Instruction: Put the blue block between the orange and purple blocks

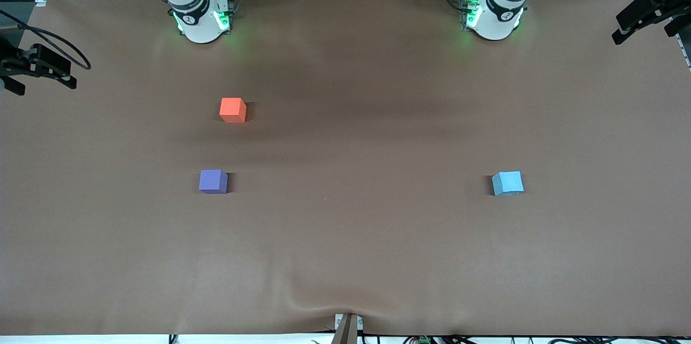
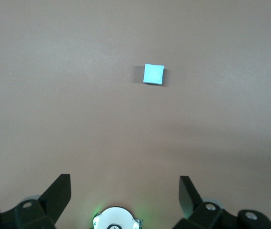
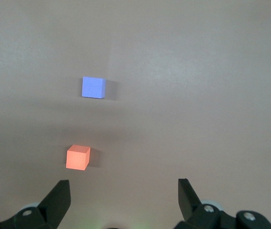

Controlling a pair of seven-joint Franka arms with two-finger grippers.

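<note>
Left wrist view: blue block alone on surface, toward left arm's end, well apart from orange block and purple block. My left fingers and right fingers wide, empty. Looks light, stiff, matte; pinch 2 flat sides.

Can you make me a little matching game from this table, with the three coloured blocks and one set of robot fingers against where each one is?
Things:
1. blue block
2. orange block
3. purple block
4. left gripper

Places or states:
A. nearest the right arm's base of the three blocks
B. fingers open, high over the blue block's end of the table
C. alone toward the left arm's end of the table
D. nearer the front camera than the orange block, at the right arm's end

Pairs: 1-C, 2-A, 3-D, 4-B
</note>
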